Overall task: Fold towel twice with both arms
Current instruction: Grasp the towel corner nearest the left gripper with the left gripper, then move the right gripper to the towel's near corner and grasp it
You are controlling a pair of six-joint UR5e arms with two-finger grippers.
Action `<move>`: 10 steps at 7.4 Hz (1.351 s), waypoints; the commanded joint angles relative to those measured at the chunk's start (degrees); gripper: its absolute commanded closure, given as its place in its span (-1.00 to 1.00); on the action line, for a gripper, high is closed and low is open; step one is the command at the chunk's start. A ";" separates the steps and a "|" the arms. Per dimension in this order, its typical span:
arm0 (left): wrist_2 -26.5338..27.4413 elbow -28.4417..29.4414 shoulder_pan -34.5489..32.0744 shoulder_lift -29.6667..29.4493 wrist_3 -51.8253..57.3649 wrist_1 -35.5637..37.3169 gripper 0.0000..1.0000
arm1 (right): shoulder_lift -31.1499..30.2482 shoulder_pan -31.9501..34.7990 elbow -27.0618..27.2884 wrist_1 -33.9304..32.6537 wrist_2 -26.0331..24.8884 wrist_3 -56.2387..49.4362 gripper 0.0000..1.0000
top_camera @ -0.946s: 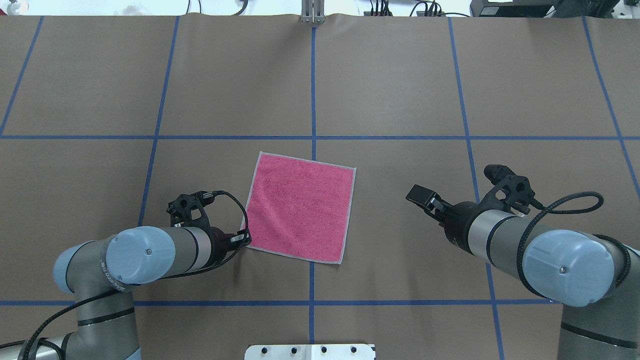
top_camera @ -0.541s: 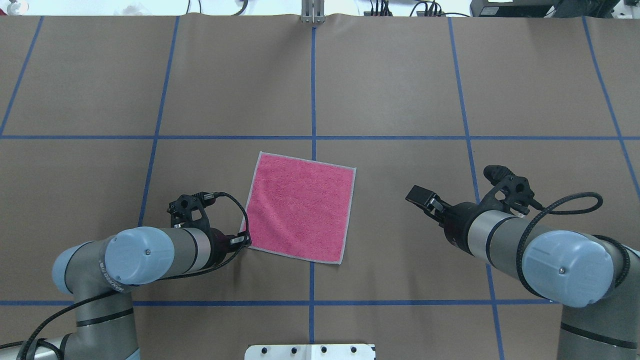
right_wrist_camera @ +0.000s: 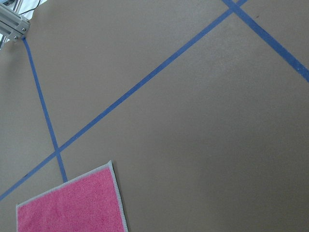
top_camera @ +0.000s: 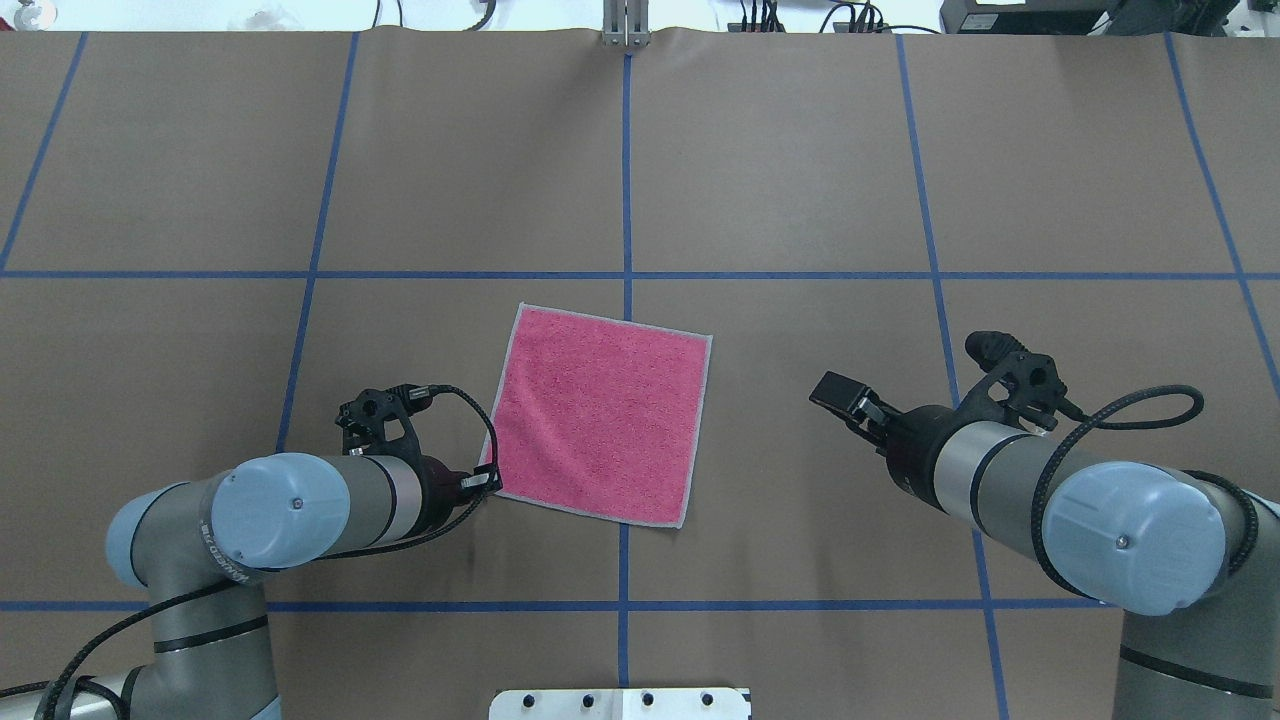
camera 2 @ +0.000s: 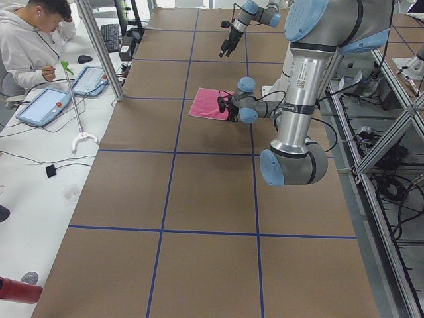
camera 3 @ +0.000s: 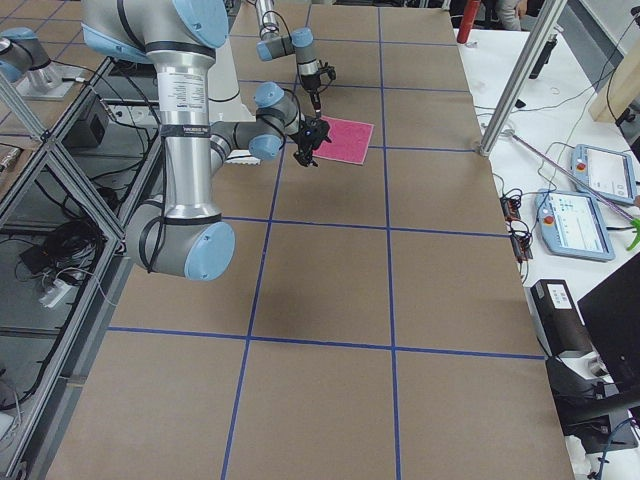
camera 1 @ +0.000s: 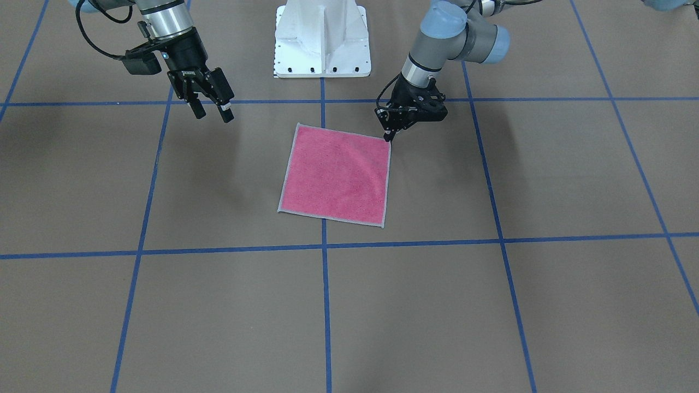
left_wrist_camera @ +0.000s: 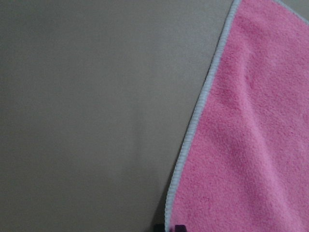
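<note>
The towel [top_camera: 600, 415] lies flat and pink side up in the middle of the table, with its light grey edging all around [camera 1: 334, 174]. My left gripper [top_camera: 487, 481] is low at the towel's near-left corner [camera 1: 388, 136]. In the left wrist view its two dark tips sit close together on the towel's edge [left_wrist_camera: 193, 130], so it looks shut on that corner. My right gripper [camera 1: 214, 115] hangs open above bare table, well to the right of the towel [top_camera: 846, 394]. The right wrist view shows the far edge of the towel [right_wrist_camera: 72, 205] with both far corners.
Blue tape lines [top_camera: 626, 180] divide the brown table cover into squares. The white pedestal [camera 1: 322, 38] stands at the robot's edge. A person [camera 2: 33, 40] sits at a side desk with tablets beyond the table's far side, behind a metal pole [camera 2: 99, 46].
My left gripper has stayed in place at the towel's corner. The right gripper stayed still. The towel has not moved.
</note>
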 commanded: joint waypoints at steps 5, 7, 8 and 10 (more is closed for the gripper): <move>0.00 -0.15 -0.01 -0.19 0.03 0.00 1.00 | 10.55 -8.83 -8.93 -0.71 -7.80 7.21 -0.94; 0.26 -0.15 -0.01 -0.11 0.03 0.00 1.00 | 15.40 -11.02 -13.42 -3.24 -8.06 13.45 -0.93; 0.35 -0.24 -0.01 -0.02 0.03 0.00 1.00 | 19.34 -11.21 -15.45 -7.00 -7.98 14.88 -0.93; 0.52 -0.33 -0.01 -0.02 -0.05 0.00 1.00 | 21.83 -12.26 -18.62 -8.53 -7.98 16.38 -0.88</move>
